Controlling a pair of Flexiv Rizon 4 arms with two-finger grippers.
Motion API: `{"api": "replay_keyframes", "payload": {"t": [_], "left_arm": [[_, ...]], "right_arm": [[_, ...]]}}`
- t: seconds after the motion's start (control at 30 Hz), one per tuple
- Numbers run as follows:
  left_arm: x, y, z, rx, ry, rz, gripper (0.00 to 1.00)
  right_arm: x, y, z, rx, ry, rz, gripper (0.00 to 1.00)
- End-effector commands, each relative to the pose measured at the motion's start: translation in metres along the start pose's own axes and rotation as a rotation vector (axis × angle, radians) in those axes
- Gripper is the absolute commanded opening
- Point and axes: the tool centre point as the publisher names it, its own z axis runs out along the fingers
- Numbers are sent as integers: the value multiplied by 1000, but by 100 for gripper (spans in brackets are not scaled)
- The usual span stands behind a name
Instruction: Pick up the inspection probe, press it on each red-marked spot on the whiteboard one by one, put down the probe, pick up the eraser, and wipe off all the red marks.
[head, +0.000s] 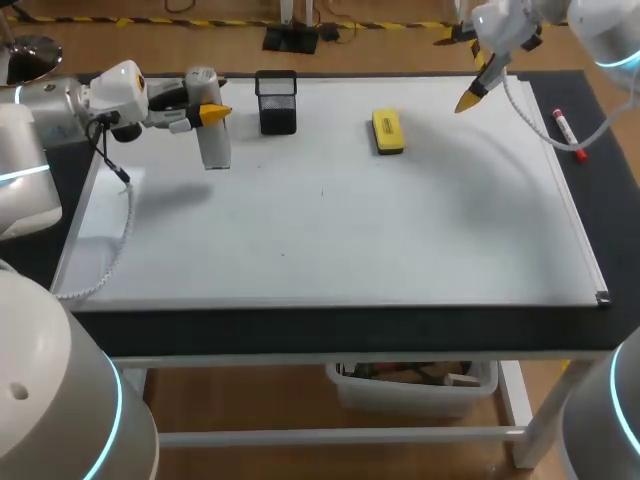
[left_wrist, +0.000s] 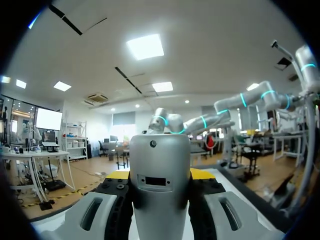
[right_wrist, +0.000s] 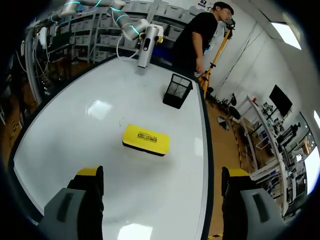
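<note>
While the left gripper (head: 212, 112) pinches the probe (head: 215, 148) at upper left, the right gripper (head: 460, 72) hangs upper right, fingers spread.

left arm (head: 45, 108): comes in over the left edge of the whiteboard (head: 400, 230) and lies roughly level above its far left corner.
left gripper (head: 212, 113): points along the whiteboard's far edge towards its middle; both fingers (left_wrist: 120, 175) press the sides of a silver probe (left_wrist: 160, 180), which hangs upright.
right arm (head: 598, 30): comes in past the whiteboard's far right corner, wrist held high.
right gripper (head: 470, 98): tilts down above the whiteboard's far right part; its yellow-tipped fingers (right_wrist: 90, 172) stand wide apart with nothing between them.
</note>
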Motion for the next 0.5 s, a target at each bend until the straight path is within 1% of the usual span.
{"api": "replay_keyframes", "payload": {"t": [0.03,0.27,0.5], "left_arm": [[-25,-15,9,-17,61,6,0],[-61,-36,29,-18,128,44,0],[-97,-46,55,-5,200,47,0]], "right_arm": [[1,0,-2,4,2,-1,100],[1,0,-2,4,2,-1,100],[1,0,-2,4,2,-1,100]]}}
